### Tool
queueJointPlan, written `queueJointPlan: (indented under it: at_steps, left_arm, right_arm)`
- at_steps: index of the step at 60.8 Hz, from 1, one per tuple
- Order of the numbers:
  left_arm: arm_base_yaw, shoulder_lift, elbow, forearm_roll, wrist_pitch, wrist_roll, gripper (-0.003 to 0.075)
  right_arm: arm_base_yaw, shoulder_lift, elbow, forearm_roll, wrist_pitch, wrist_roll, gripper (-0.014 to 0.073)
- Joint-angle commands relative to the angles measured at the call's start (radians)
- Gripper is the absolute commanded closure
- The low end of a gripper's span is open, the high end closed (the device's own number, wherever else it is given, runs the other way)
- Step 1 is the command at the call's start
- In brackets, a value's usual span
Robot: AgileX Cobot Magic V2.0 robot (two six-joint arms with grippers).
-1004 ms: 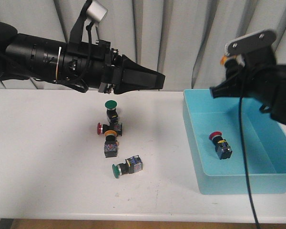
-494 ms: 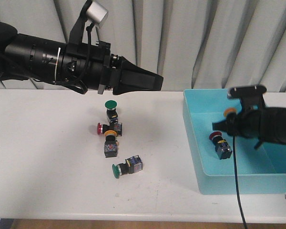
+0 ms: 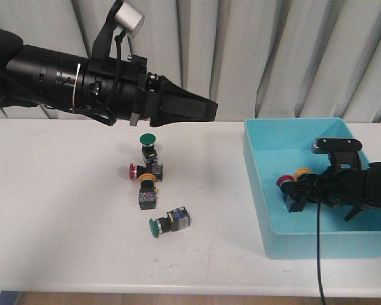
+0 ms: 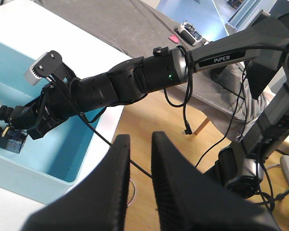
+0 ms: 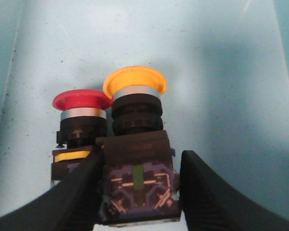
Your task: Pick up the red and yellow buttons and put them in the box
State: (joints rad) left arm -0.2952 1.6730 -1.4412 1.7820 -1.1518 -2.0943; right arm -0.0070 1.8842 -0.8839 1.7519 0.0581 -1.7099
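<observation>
The turquoise box (image 3: 267,219) stands at the right of the table. My right gripper (image 3: 296,194) is low inside it, and its jaws are closed on a yellow-capped button (image 5: 135,84). Both fingers touch the black body. A red-capped button (image 5: 82,100) stands right beside it on the box floor (image 5: 216,72). On the table lies another red-capped button (image 3: 134,170) among green ones. My left gripper (image 3: 206,109) hangs high over the table middle, with its jaws almost together and nothing between them (image 4: 140,144).
On the table, a green-capped switch (image 3: 147,139) stands behind the red one. A dark switch with a yellow collar (image 3: 147,194) lies in front of it. Another green switch (image 3: 157,227) lies nearer the front. The right arm's cable (image 3: 317,254) hangs over the box's front wall.
My right gripper has come down from above the box's back edge into the box with the yellow button, and now sits beside the red button. The left arm has not moved.
</observation>
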Motion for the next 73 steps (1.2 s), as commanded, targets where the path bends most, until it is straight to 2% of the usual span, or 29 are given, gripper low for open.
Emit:
queueJointPlan:
  at_steps: [1, 12, 20, 28, 33, 40, 45, 51, 56, 62, 73]
  left_arm:
    - [-0.001, -0.044, -0.024, 0.007, -0.002, -0.001, 0.0616]
    - [-0.001, -0.044, -0.024, 0.007, -0.007, -0.001, 0.0616]
    - [-0.001, -0.044, -0.024, 0.007, -0.007, 0.000, 0.0616]
    - [0.020, -0.044, -0.024, 0.007, -0.007, 0.000, 0.0616]
    - [0.050, -0.044, -0.024, 0.007, -0.012, 0.000, 0.0616]
    - [0.123, -0.044, -0.024, 0.007, -0.043, 0.000, 0.0616]
    - [0.172, -0.045, -0.024, 0.007, -0.071, 0.000, 0.0616]
    - [0.230, -0.046, -0.024, 0.007, -0.102, 0.000, 0.0621]
    - [0.266, -0.046, -0.024, 0.007, -0.104, 0.000, 0.0654]
    - [0.291, -0.047, -0.024, 0.007, -0.085, 0.000, 0.0729]
    - [0.298, -0.061, -0.022, 0.007, -0.014, 0.000, 0.0728]
  right_arm:
    - [-0.006, -0.053, -0.021, 0.044, 0.026, -0.023, 0.0170]
    - [-0.006, -0.074, -0.039, 0.044, 0.025, -0.021, 0.0011]
    - [-0.006, -0.142, -0.059, 0.042, 0.069, -0.020, 0.0003]
    - [-0.002, -0.274, -0.062, 0.042, 0.230, -0.003, 0.0034]
    - [-0.002, -0.369, -0.062, 0.025, 0.372, 0.026, 0.0081]
    - [-0.002, -0.518, -0.062, 0.000, 0.533, 0.042, 0.0207]
    - [-0.002, -0.636, -0.062, -0.042, 0.575, 0.045, 0.0365]
    - [-0.002, -0.772, -0.062, -0.121, 0.575, 0.043, 0.0606]
    - [-0.002, -0.876, -0.062, -0.179, 0.567, 0.062, 0.0605]
    - [-0.002, -0.985, -0.055, -0.280, 0.546, 0.163, 0.0599]
    - [-0.002, -1.161, 0.098, -0.413, 0.441, 0.267, 0.0599]
